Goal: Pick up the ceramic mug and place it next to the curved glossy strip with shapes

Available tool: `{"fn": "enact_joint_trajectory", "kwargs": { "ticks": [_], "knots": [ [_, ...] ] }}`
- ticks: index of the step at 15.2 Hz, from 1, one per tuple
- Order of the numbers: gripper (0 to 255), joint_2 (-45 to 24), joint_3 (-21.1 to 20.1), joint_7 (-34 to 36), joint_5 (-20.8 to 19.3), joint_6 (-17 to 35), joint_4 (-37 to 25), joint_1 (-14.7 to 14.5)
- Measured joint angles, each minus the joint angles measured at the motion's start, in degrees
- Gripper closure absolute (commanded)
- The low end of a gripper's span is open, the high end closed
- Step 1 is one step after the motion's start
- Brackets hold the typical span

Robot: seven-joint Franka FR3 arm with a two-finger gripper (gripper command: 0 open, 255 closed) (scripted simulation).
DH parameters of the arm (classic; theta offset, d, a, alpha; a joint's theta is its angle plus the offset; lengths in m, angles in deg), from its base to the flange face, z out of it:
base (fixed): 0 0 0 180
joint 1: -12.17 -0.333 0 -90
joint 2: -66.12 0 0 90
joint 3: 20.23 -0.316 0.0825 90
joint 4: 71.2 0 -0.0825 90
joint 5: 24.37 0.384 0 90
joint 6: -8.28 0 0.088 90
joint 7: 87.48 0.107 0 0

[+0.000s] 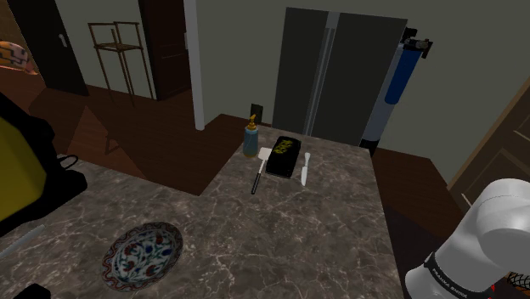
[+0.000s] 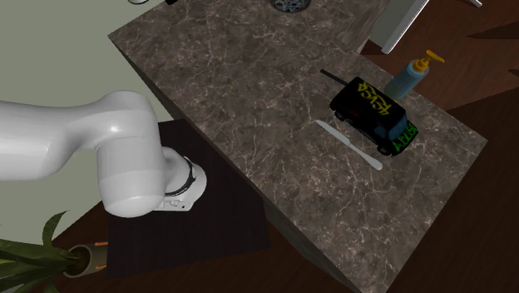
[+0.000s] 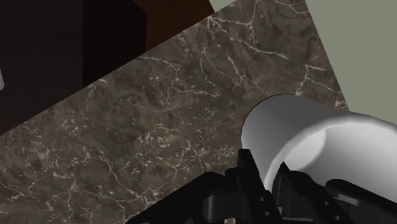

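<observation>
Mug (image 3: pixel 286 121), drawn plain white, is at the gripper (image 3: pixel 270 179), over the dark marble counter (image 3: pixel 146 127) and near its edge. I see its mouth turned toward the hand, with the long axis roughly along the fingers. The jaws pinch its wall.

You've got a dark veined stone counter (image 1: pixel 323 229), dark wood floor (image 1: pixel 127 136) around it, grey-green walls (image 1: pixel 229 51), a tall grey fridge (image 1: pixel 340 72) behind, and a thin wooden rack (image 1: pixel 119 55) near a dark door (image 1: pixel 51 42). Light is dim.
</observation>
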Motion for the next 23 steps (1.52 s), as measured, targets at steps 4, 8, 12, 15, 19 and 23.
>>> {"fn": "enact_joint_trajectory", "kwargs": {
  "ticks": [4, 8, 12, 15, 19, 23],
  "knots": [
    [255, 0.2, -1.9, -0.7, 1.2, 2.8, 2.4, 0.4],
    [255, 0.4, -3.8, -1.2, 2.4, 5.2, 4.4, 0.7],
    [255, 0.4, -6.2, -1.7, 3.6, 7.8, 6.1, 1.5],
    [255, 0.3, -8.1, -2.3, 4.7, 9.9, 7.4, 2.3],
    [255, 0.2, -11.1, -3.1, 6.1, 12.6, 8.9, 3.7],
    [255, 0.2, -13.6, -3.8, 7.6, 15.1, 10.4, 4.7]
  ]
}}
